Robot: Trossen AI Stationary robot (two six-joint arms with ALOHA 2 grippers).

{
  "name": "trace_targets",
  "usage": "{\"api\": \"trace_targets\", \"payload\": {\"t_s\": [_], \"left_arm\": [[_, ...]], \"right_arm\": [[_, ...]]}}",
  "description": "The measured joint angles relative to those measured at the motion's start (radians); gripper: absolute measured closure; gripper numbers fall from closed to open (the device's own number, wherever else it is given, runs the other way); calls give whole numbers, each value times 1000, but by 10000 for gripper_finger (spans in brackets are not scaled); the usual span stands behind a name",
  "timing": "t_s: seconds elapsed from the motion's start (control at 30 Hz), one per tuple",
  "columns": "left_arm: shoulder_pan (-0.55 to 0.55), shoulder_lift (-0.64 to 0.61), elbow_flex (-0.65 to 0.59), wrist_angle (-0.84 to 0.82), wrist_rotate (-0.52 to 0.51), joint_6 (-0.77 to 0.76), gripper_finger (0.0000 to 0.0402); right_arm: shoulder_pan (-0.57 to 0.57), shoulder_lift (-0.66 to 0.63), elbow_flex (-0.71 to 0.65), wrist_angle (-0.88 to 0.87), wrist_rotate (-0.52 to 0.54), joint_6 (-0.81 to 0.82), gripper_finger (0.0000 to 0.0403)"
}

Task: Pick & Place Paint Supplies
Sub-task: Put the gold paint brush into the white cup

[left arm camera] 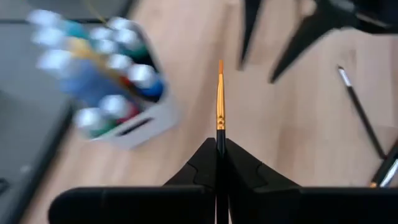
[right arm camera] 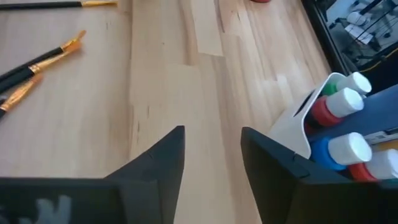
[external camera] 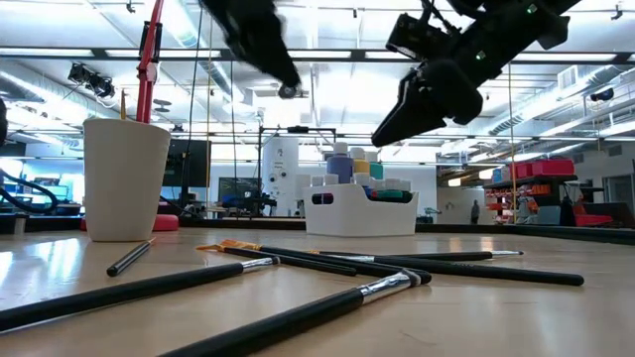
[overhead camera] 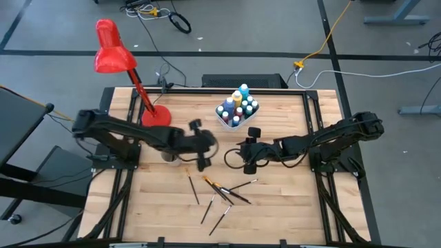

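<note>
Brushes first: a loose scatter of dark-handled paintbrushes (overhead camera: 222, 194) lies on the near half of the desk (overhead camera: 275, 207), roughly half a dozen or more, some crossing each other. None of these are sorted yet, so that's the bulk of what's left.

Mid-desk: left pincer (left arm camera: 220, 149) is clamped shut on one brush (left arm camera: 220, 102), bristle end pointing forward out of the jaws, carried above the desk well to the right of the beige cup (external camera: 125, 178). In the low view, something thin pokes above the cup's rim, possibly a brush already dropped in, but can't confirm. My read: this brush is headed for the cup.

Right pincer (right arm camera: 211, 155) hovers near desk centre, jaws apart, nothing between them, close to the tray.

Far side: paint bottles (overhead camera: 237, 109) stand packed together in the white tray (external camera: 359, 213) at the back of the desk. No stray bottles visible on the desk, so the bottle part looks done.

Red desk lamp (overhead camera: 114, 55) at back left, not involved.
</note>
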Motion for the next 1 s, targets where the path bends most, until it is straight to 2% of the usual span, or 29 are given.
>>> {"api": "trace_targets", "payload": {"t_s": [0.2, 0.3, 0.4, 0.5, 0.63, 0.83, 0.9, 1.0], "left_arm": [[-130, -196, -10, 5, -234, -23, 387], [-204, -269, -54, -8, -369, -32, 387], [-269, -328, -151, 4, -543, -114, 381], [-319, -355, -288, 83, -695, -253, 379], [-351, -361, -480, 320, -849, -348, 387], [-349, -359, -706, 620, -895, -474, 370], [-349, -359, -748, 656, -916, -465, 365], [-349, -359, -772, 663, -891, -443, 365]], "right_arm": [[0, 0, 0, 17, -51, 13, 235], [0, 0, 0, 30, -88, 13, 234], [0, 0, 0, 42, -114, 13, 234], [0, 0, 0, 54, -128, 23, 234], [0, 0, 0, 64, -127, 23, 234], [0, 0, 0, 75, -128, 31, 234], [0, 0, 0, 76, -127, 31, 234], [0, 0, 0, 79, -127, 30, 234]]}}
